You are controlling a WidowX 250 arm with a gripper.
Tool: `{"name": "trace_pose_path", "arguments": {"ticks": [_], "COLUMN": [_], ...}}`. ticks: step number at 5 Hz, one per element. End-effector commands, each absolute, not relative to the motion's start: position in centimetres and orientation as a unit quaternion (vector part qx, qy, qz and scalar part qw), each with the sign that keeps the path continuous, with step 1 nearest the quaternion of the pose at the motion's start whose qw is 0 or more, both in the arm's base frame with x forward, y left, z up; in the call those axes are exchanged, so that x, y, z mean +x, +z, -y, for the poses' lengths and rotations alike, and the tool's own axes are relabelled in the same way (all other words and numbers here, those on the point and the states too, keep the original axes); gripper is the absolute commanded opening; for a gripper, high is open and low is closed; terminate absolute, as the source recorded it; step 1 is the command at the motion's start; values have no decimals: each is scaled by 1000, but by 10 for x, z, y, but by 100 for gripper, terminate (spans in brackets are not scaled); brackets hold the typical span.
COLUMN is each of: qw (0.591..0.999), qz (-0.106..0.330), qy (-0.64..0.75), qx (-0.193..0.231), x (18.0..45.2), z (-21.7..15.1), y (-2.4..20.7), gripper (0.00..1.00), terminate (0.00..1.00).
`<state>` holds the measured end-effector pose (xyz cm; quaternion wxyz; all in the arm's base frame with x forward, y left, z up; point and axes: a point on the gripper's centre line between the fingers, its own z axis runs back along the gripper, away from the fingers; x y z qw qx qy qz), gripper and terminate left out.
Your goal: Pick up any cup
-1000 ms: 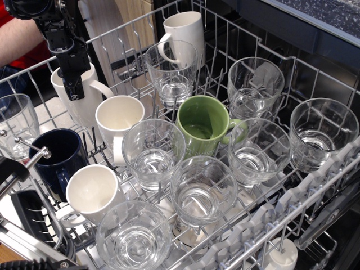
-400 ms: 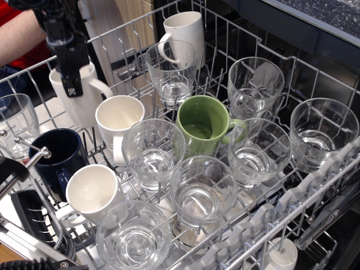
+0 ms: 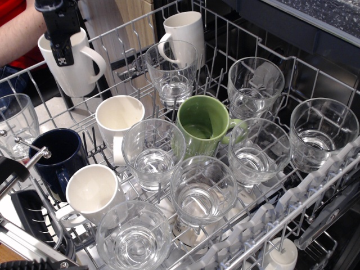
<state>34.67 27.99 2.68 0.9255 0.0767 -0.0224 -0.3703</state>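
Observation:
The cup (image 3: 76, 70) is a tall glossy white mug with a loop handle on its right. It hangs in the air at the upper left, above the dishwasher rack (image 3: 225, 34), tilted slightly. My black gripper (image 3: 61, 39) comes down from the top left and is shut on the cup's rim, one finger (image 3: 63, 48) down the outside wall. The other finger is hidden inside the cup.
The rack holds several clear glasses (image 3: 153, 152), a green mug (image 3: 203, 126), a dark blue mug (image 3: 59, 154), two shorter cream mugs (image 3: 117, 121), and a narrow white mug (image 3: 183, 31) at the back. A person's arm (image 3: 17, 34) is at the upper left.
My gripper has risen with the cup held in it; the cup has lifted from its rack slot up and a little left, now clear of the rack.

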Motion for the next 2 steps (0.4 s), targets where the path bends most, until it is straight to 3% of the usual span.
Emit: {"name": "trace_pose_path", "arguments": {"ticks": [1, 2], "qw": [923, 919], "qz": [37, 34], "qy": [-365, -377], "qx": [115, 110], "x": [377, 382], "z": [-290, -291], "y": [138, 149], "gripper": [0, 0], "terminate": [0, 0]}}
